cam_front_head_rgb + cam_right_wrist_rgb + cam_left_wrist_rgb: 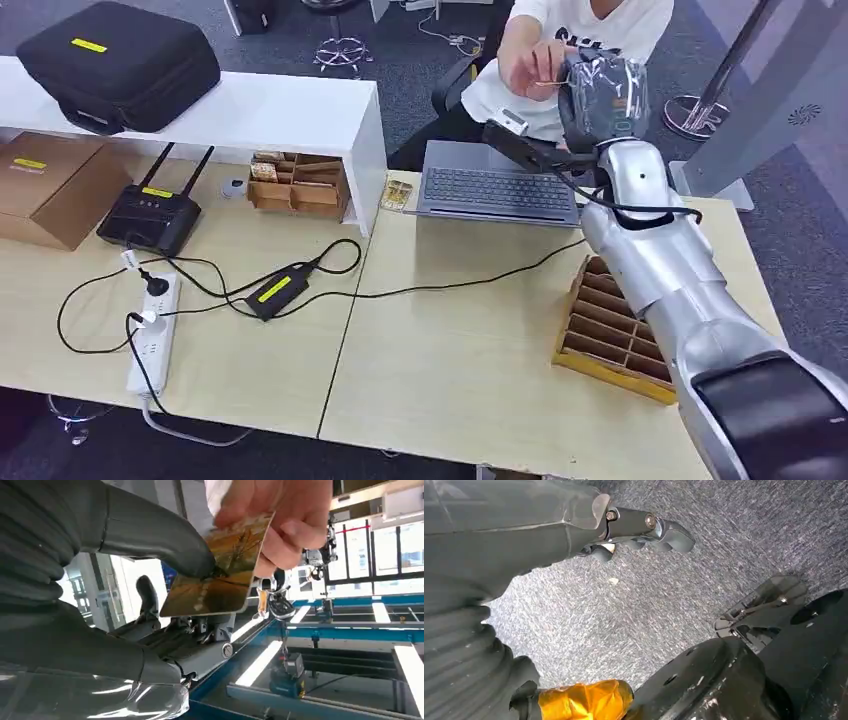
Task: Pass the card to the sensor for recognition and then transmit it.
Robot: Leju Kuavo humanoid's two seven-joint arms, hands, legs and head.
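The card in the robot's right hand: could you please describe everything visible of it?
The card is thin, flat and rectangular, printed in amber and brown tones with a glossy face. The right hand presses its thumb on one side, while a person's hand grips the opposite edge. It is held up beyond the laptop, above the table.

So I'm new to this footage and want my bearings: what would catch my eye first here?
The handover at the far side of the desk: the right hand holds up a card, and a seated person's hand grips it too. Below them sits an open laptop, and a compartmented cardboard tray lies beside the silver arm.
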